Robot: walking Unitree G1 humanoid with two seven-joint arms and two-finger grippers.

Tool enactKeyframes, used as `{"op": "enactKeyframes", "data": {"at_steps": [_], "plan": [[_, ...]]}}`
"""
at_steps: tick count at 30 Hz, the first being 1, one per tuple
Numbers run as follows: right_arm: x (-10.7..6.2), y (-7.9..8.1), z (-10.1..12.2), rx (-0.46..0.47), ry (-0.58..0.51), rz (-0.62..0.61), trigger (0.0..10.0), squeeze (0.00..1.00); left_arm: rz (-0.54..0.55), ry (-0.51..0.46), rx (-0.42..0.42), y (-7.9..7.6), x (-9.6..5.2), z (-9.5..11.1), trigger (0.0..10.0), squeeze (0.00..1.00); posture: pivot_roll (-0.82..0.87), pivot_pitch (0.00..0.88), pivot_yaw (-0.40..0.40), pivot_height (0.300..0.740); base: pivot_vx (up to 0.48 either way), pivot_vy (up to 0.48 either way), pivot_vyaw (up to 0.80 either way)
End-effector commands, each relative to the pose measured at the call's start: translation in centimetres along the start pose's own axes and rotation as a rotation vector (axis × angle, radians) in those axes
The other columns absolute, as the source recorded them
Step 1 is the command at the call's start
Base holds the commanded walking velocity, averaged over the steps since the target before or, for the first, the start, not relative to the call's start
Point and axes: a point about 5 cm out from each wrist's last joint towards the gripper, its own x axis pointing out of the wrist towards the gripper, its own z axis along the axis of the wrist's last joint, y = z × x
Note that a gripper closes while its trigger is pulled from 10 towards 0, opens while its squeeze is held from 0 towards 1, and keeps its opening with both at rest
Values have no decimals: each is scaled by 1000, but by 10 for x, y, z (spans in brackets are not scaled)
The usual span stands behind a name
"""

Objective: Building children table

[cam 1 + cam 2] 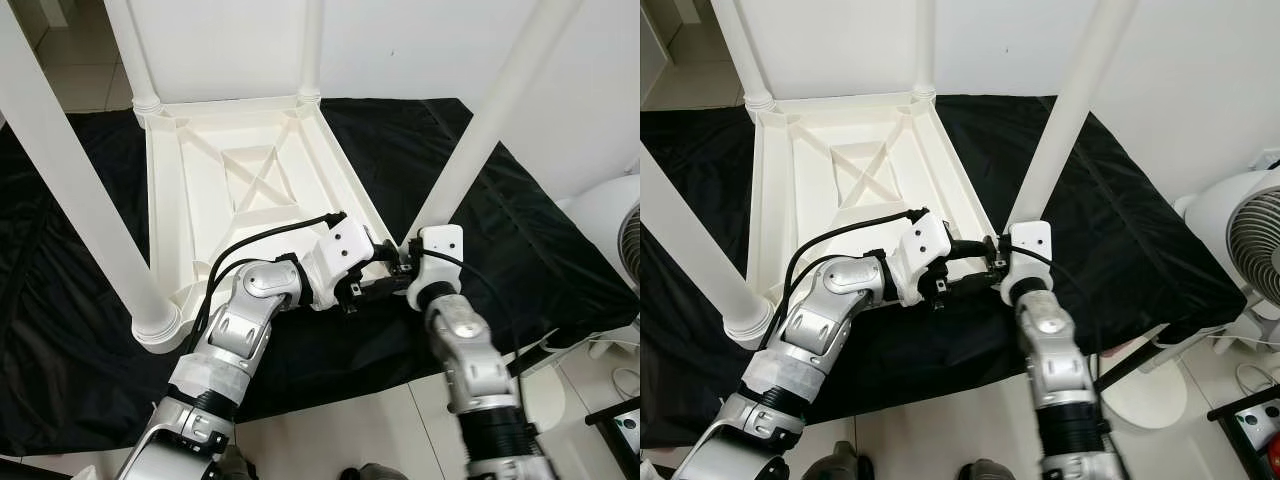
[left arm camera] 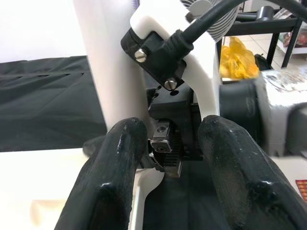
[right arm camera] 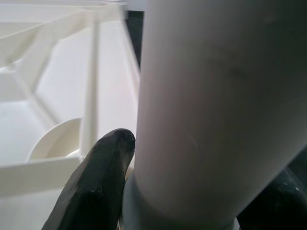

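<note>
Beside a fan (image 1: 1250, 245), right gripper (image 3: 192, 201) clamps table leg (image 3: 216, 105); left gripper (image 2: 168, 158) spread.

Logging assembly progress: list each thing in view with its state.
Table top: upside down on the black cloth.
Four legs: three upright in corner sockets, the near right one leaning outward.
Near right leg: between the right gripper's fingers, at its base.
Left gripper: fingers open, beside the right gripper.
Fan: upright.

You are looking at a home room: tiled floor (image 1: 370, 430) along the frame's bottom, white fan (image 1: 1240, 240) standing at right, plain wall (image 1: 420, 50) running across the top.
</note>
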Motion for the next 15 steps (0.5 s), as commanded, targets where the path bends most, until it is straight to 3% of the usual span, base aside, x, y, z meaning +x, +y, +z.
{"op": "enactKeyframes", "data": {"at_steps": [1,5,11,12,14,15], "plan": [[-5,-4,-2,66,19,-106,10000,0,110,11,5,5,-2,0,10000,0,16,20,-49,740,0,0,0],[-9,10,3,119,-5,-106,10000,0,125,14,2,6,-4,-1,10000,0,11,26,-44,740,0,0,0],[-12,6,6,96,-11,-105,10000,0,121,13,1,6,-3,-1,10000,0,11,26,-44,740,0,0,0],[-12,5,7,92,-12,-117,10000,176,120,13,0,6,-3,-1,10000,0,13,28,-44,740,0,0,0],[-12,5,7,92,-12,-117,10000,176,120,13,0,6,-3,-1,10000,0,13,28,-44,740,0,0,0],[-13,3,10,89,-33,-110,10000,1000,121,15,-2,6,-4,-1,10000,0,13,29,-45,740,0,0,0]]}}
